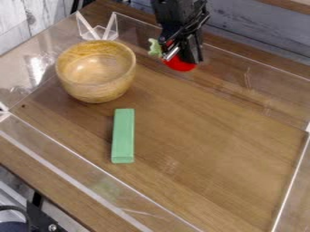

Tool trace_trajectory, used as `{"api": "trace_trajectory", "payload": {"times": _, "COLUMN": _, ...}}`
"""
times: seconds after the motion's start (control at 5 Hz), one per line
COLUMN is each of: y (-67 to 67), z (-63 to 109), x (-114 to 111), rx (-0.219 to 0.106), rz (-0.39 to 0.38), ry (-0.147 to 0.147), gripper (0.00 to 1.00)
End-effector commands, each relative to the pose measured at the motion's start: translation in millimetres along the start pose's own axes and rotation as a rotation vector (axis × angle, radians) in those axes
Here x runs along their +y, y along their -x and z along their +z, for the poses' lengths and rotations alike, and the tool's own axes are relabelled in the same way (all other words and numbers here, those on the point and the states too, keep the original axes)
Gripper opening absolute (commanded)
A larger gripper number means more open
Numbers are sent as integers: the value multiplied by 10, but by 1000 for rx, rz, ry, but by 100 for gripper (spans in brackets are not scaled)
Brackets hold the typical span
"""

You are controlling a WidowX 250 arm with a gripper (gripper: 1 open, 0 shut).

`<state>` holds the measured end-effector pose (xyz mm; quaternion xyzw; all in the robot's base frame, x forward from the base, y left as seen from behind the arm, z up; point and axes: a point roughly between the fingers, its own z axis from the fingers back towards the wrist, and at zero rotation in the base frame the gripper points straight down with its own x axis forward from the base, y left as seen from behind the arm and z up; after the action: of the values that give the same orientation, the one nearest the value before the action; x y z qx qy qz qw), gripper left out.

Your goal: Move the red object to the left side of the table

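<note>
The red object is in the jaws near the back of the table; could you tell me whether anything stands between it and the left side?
Yes: the wooden bowl sits at the left, level with the gripper and its red object. The green block lies nearer the front, off that line.
</note>
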<state>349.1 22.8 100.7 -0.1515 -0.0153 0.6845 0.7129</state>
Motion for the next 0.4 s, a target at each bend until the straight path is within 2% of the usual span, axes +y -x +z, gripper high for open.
{"api": "trace_trajectory", "payload": {"times": 0.0, "y": -2, "z": 305, "x": -77, "rx": -18, "rz": -5, "ry": 87, "gripper": 0}}
{"api": "trace_trajectory", "payload": {"times": 0.2, "y": -13, "z": 330, "x": -67, "rx": -18, "rz": -1, "ry": 89, "gripper": 0}}
